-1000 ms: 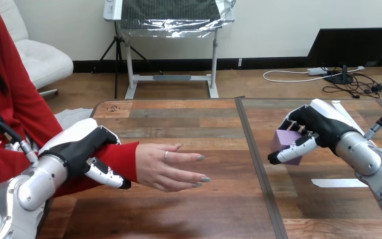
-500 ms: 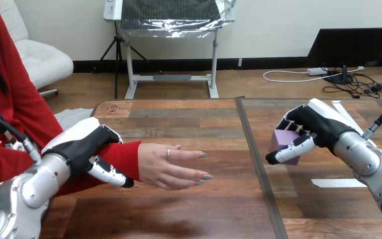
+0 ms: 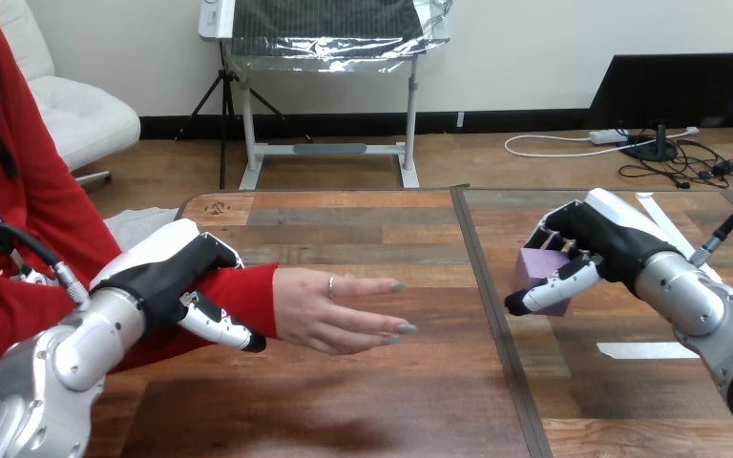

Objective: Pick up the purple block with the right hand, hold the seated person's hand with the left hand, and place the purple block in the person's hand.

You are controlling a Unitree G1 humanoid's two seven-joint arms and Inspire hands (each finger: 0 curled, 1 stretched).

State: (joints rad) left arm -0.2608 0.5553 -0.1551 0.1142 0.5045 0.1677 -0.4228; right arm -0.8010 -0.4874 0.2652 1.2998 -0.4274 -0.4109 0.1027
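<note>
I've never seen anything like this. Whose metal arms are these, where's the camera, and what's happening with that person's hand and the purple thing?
You are looking through a camera on a humanoid robot's head, down across a wooden table. The two silver arms are the robot's own. Its left hand has its fingers and thumb curled round the wrist of a seated person, over the red sleeve; the person's hand is stretched out over the table, holding nothing. Its right hand grips a purple block between thumb and fingers, apart from the person's hand.
</note>
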